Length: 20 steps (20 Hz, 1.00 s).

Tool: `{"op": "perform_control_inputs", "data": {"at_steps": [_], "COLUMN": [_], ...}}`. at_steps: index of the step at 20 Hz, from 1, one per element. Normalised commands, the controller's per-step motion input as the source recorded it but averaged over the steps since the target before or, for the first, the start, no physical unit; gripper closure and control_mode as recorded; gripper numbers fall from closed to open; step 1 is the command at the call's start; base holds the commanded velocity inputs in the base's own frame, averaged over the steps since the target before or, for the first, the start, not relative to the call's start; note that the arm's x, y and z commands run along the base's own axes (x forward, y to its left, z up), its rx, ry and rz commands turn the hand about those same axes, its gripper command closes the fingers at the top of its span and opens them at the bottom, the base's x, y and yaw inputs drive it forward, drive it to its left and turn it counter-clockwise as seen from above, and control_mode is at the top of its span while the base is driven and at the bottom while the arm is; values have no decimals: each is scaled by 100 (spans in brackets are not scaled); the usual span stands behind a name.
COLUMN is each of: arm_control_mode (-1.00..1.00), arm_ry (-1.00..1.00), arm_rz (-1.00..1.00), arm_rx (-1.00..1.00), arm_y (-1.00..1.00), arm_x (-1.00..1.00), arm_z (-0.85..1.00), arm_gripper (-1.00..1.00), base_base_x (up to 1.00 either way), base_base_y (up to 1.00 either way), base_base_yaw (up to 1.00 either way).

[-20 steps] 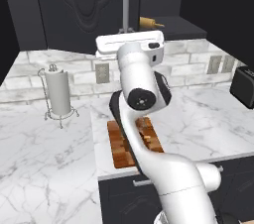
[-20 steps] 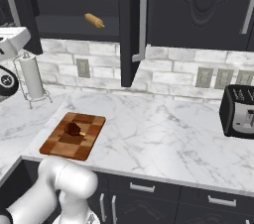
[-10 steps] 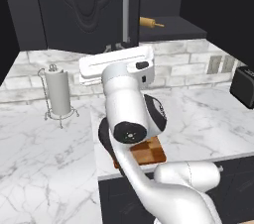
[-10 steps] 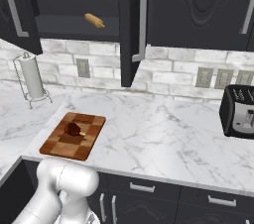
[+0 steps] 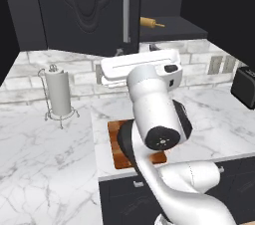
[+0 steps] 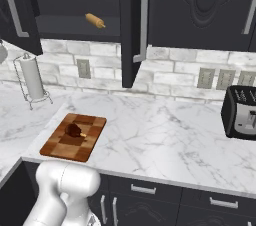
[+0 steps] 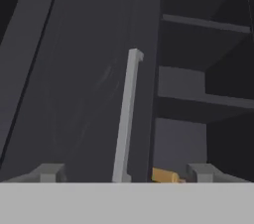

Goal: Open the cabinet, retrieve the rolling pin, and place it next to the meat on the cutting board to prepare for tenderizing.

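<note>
The cabinet (image 6: 131, 30) stands with both doors swung open. The rolling pin (image 6: 94, 20) lies on its lower shelf, and it is on that shelf (image 5: 152, 23) in the left base view too. My gripper (image 7: 124, 173) is open and faces the left door's silver handle (image 7: 126, 119), which rises between the fingertips (image 7: 49, 172) a little ahead of them. One end of the rolling pin (image 7: 166, 175) peeks out to the right of that door. The cutting board (image 6: 75, 136) lies on the counter with the meat (image 6: 74, 130) on it. My arm hides most of the board (image 5: 121, 144) in the left base view.
A paper towel holder (image 5: 59, 94) stands at the back left of the counter. A toaster (image 6: 241, 112) sits at the right. The open right door juts out over the counter. Dark drawers (image 6: 145, 190) run below the counter's edge.
My gripper has gone from shut to open and let go of the left door's handle. The hand has shifted right and lower in front of the open door.
</note>
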Motion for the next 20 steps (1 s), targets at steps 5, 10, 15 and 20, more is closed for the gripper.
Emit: {"op": "perform_control_inputs", "data": {"at_steps": [5, 10, 15, 20], "arm_control_mode": [-100, -100, -100, -100], "arm_ry": [0, 3, 7, 18], "arm_rz": [7, 2, 0, 2], "arm_rx": [11, 18, 27, 30], "arm_y": [-68, -63, -56, -41], "arm_x": [-14, -8, -6, 9], "arm_z": [1, 9, 2, 0], "arm_gripper": [-100, -100, -100, -100], "base_base_x": [0, 0, 0, 0], "base_base_y": [0, 0, 0, 0], "base_base_yaw": [0, 0, 0, 0]}}
